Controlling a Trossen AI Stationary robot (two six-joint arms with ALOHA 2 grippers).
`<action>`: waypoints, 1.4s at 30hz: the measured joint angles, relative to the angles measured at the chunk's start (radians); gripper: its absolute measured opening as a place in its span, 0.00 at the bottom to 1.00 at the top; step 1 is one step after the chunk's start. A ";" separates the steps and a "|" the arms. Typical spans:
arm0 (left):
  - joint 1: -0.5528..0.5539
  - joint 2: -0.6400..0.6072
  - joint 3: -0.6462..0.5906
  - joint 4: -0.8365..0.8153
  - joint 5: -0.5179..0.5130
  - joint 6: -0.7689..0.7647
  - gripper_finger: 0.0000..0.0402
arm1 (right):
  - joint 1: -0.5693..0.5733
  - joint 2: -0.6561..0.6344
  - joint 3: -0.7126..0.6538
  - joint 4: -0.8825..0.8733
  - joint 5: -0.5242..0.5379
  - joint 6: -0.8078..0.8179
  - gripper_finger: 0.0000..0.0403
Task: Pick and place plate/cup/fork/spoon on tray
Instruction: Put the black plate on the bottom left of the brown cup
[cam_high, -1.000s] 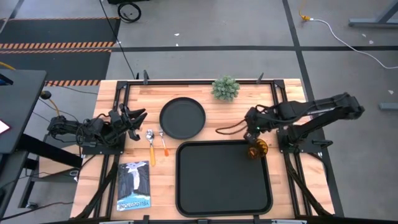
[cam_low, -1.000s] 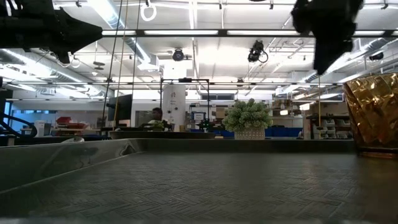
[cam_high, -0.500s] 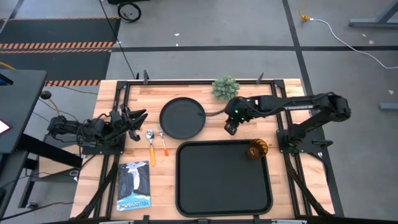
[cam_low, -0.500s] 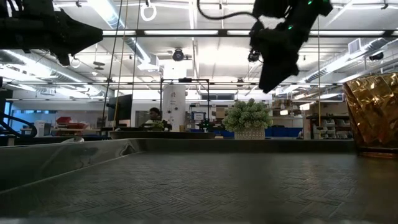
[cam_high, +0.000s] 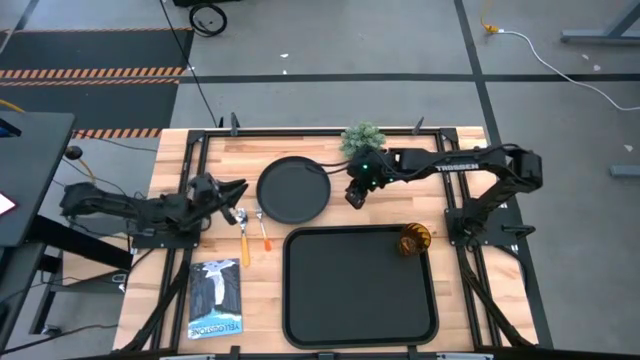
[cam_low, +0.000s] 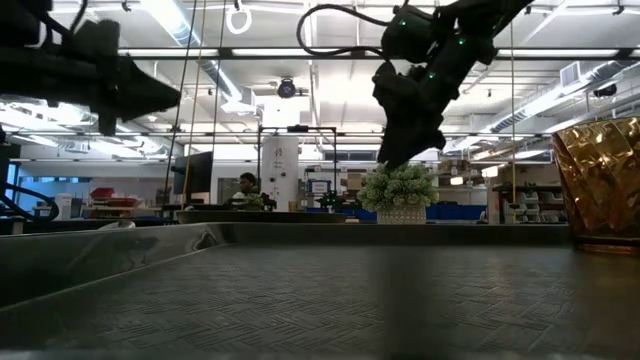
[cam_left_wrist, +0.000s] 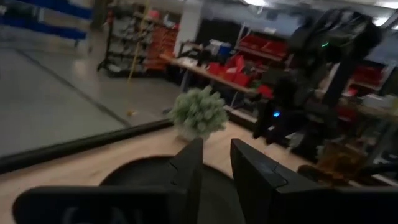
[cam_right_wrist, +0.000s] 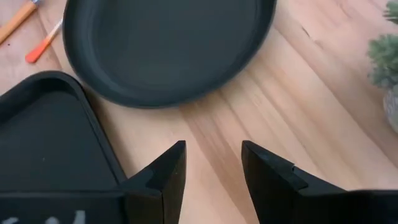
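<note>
Presently, the right gripper hangs above bare wood of the counter, just beside the right edge of the plate and close to the potted plant; its fingers stand apart with nothing between them, as the right wrist view confirms. The plate lies empty on the counter, beyond the far left corner of the tray and apart from it. The cup stands upright inside the tray at its far right corner, against the rim; in the low view it shows at the right edge. The spoon and the fork lie side by side on the counter to the left of the plate and tray, bowl and tines toward the far side, orange handles toward the near side. The left gripper hovers close to the spoon's bowl, pointing toward the plate; its fingers are parted and hold nothing. A printed booklet lies flat on the counter left of the tray, its far right corner right beside the end of the spoon's handle. In the low view a person shows far off in the room behind.
</note>
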 joint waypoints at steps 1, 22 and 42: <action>0.014 0.017 0.000 0.000 0.010 -0.020 0.21 | -0.001 0.005 0.000 0.013 -0.001 -0.004 0.40; 0.329 0.345 0.070 0.009 0.371 -0.231 0.22 | -0.018 0.210 0.157 0.111 -0.011 -0.009 0.40; 0.455 0.519 0.258 -0.282 0.491 -0.153 0.39 | 0.022 0.426 0.298 -0.029 0.247 0.194 0.38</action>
